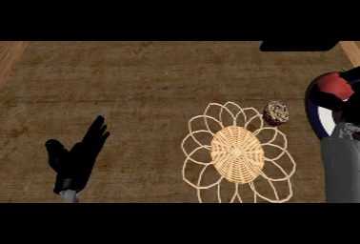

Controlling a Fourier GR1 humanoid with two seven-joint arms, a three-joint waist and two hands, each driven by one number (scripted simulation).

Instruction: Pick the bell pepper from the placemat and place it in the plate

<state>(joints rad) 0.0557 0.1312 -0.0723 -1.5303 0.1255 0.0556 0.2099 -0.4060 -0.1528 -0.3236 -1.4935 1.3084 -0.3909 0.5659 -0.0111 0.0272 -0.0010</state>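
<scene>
Red bell pepper (335,86) gripped by right hand (329,99) over plate (323,125); left hand (79,153) open.

counter (126,90) is a mottled brown, kinda burlap-looking. placemat (237,153) is tan wicker, woven disc with looped petal outlines. red bell pepper (333,86) in a black right hand (330,99). plate (314,116) white with a dark blue rim. small speckled brown ball (275,113).
</scene>
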